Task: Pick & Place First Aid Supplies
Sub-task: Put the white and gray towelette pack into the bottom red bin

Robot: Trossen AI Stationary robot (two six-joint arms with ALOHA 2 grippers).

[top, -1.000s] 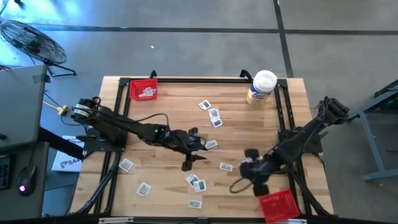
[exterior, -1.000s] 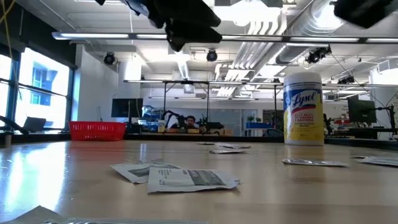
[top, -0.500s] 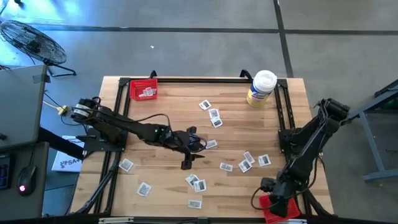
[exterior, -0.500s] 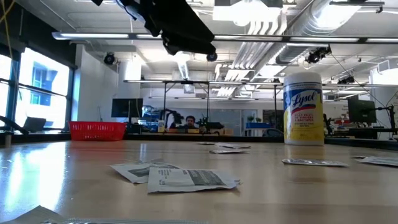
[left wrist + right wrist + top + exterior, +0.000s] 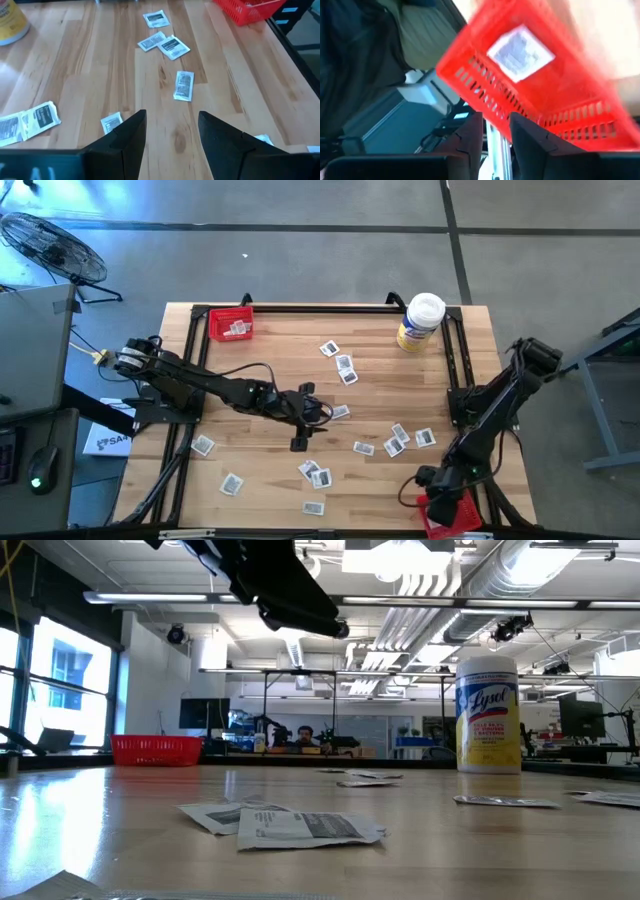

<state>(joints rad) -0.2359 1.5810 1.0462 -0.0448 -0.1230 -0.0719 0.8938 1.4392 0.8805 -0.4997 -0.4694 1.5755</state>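
Right end effector [image 5: 437,498] over red tray [image 5: 580,107] at desk's near right corner, fingers parted, holding nothing; one packet [image 5: 521,52] lies in tray. Left end effector [image 5: 170,132] partly open above mid-desk, empty, packets [image 5: 345,368] scattered around. They look feather-light, flat, floppy, probably slick, so pinch an edge.

The tub [image 5: 488,716] standing at about two o'clock on the surface [image 5: 420,840] carries the brand "Lysol" in white letters on the blue part of its label. The dark print on the packets [image 5: 300,827] is too small to read.
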